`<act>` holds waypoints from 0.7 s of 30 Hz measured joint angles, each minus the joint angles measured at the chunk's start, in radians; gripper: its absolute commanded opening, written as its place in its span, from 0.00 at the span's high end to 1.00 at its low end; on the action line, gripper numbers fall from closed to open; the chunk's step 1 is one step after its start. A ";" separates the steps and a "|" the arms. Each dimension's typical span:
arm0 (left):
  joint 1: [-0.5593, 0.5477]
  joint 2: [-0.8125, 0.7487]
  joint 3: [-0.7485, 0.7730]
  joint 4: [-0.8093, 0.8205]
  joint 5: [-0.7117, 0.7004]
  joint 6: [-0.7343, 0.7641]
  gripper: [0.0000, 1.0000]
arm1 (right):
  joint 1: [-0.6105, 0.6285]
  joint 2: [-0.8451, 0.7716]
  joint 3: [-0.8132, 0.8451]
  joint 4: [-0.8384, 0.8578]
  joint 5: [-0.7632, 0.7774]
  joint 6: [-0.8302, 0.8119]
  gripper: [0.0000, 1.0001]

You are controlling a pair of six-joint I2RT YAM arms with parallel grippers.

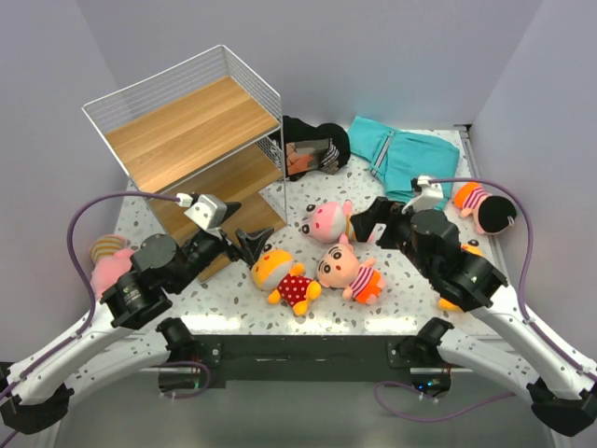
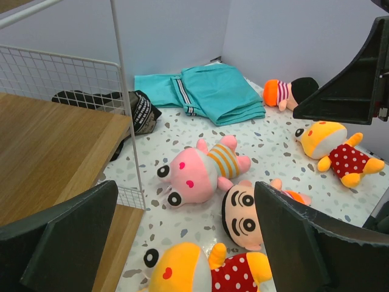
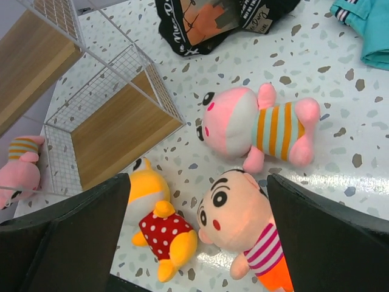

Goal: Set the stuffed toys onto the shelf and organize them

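Observation:
The shelf [image 1: 187,121] of white wire and wooden boards stands at the back left. Three stuffed toys lie mid-table: a pink one in a striped top [image 1: 328,222], a yellow one in red polka dots [image 1: 280,275] and a boy doll in orange shorts [image 1: 347,271]. My left gripper [image 1: 244,230] is open and empty, just left of the yellow toy [image 2: 188,271]. My right gripper [image 1: 368,220] is open and empty, above the boy doll [image 3: 240,219] and beside the pink toy [image 3: 243,125]. More toys lie at the far right [image 1: 485,207] and far left [image 1: 110,266].
A folded teal cloth [image 1: 403,154] and a black bundle [image 1: 312,149] lie at the back. Another yellow polka-dot toy [image 2: 331,149] lies on the right, under my right arm. Grey walls close in the table on three sides.

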 measured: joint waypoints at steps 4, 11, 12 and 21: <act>0.000 0.000 0.000 0.000 0.000 0.000 0.00 | 0.000 0.004 0.002 -0.016 0.004 0.002 0.01; 0.000 0.000 0.000 0.000 0.000 0.000 0.00 | 0.000 0.064 0.032 -0.074 0.024 0.014 0.07; 0.000 0.000 0.000 0.000 0.000 0.000 0.00 | 0.000 0.074 0.032 -0.084 0.023 0.014 0.10; 0.000 -0.005 0.000 -0.003 0.000 0.001 0.00 | 0.000 0.280 0.006 -0.156 -0.052 -0.009 0.28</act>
